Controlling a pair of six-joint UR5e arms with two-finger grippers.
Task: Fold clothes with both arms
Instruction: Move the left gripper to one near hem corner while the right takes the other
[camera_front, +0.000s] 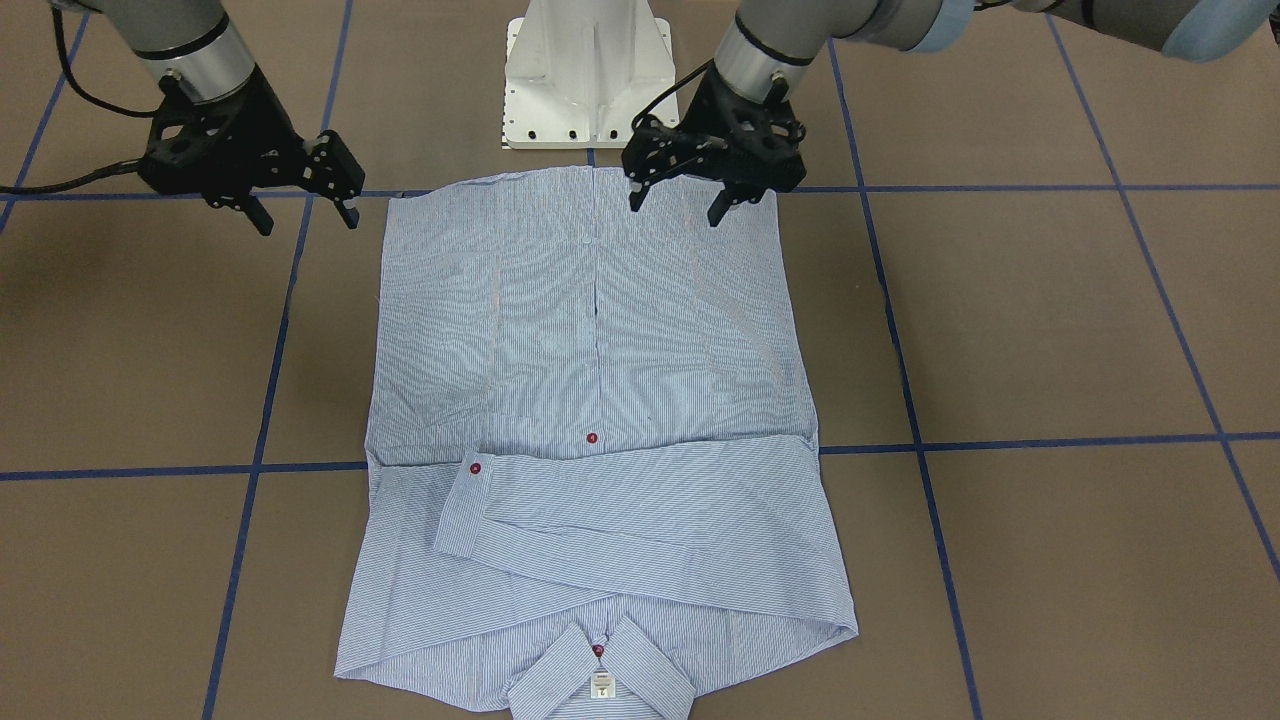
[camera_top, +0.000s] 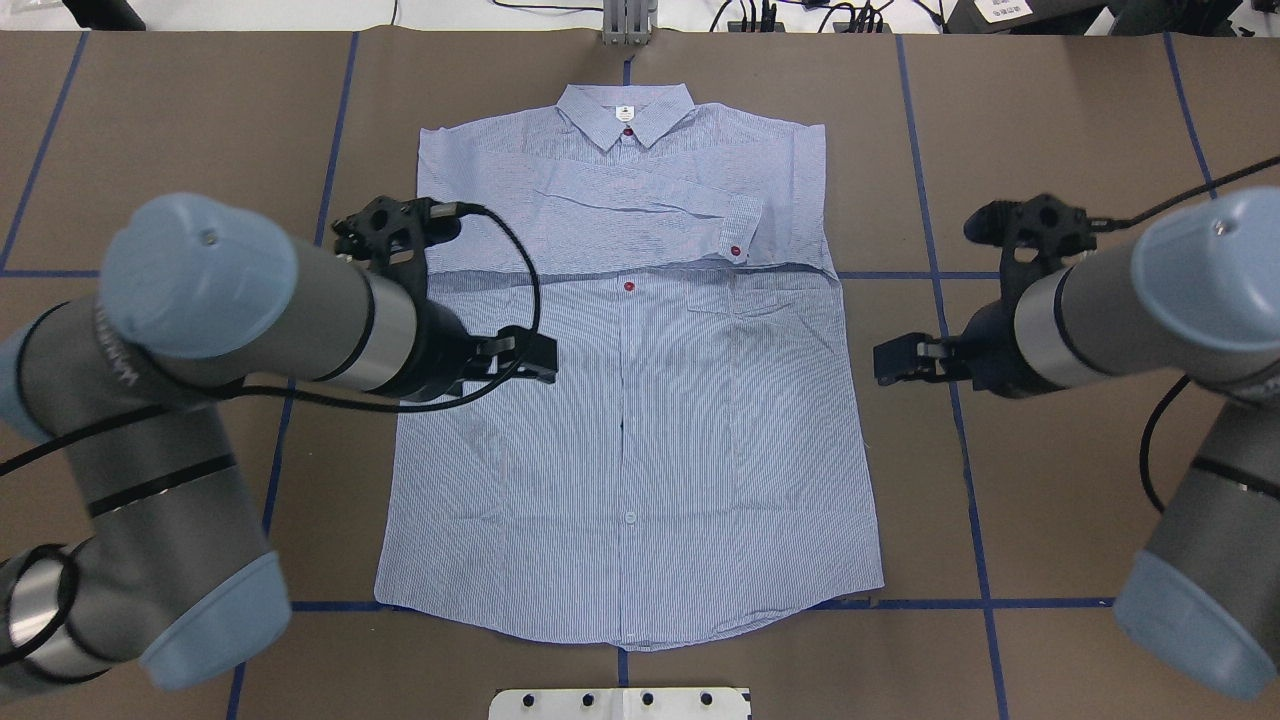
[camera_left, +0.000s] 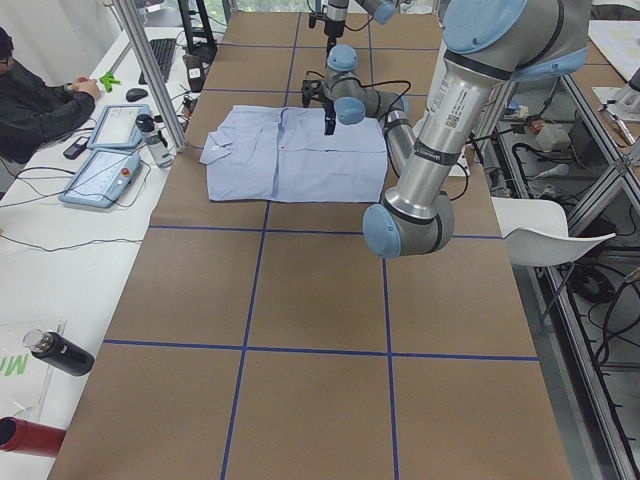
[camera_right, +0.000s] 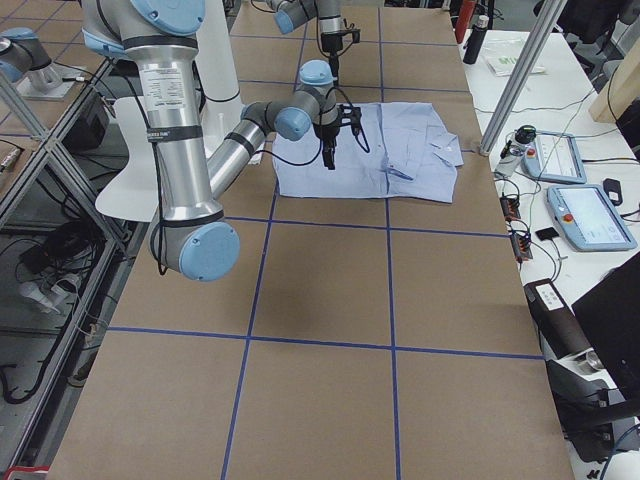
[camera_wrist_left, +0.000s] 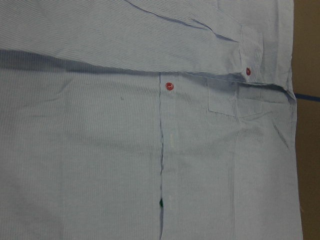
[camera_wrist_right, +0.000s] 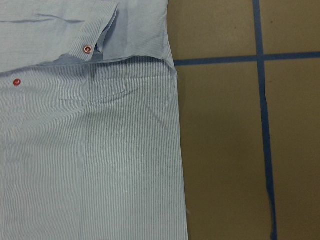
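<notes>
Brown table (camera_front: 1050, 320), shirt (camera_front: 600, 350) laid flat, left claw (camera_front: 677, 212) spread above it, right claw (camera_front: 308, 226) probably spread

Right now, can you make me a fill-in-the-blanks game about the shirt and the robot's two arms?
1. The shirt lies flat, its collar at the side pointing ___ from the robot.
2. The button just above the folded sleeve is ___ in colour.
3. The left end effector hangs open over the ___.
4. The right end effector hangs open beside the shirt, over the bare brown ___.

Missing words: away; red; shirt; table.
</notes>
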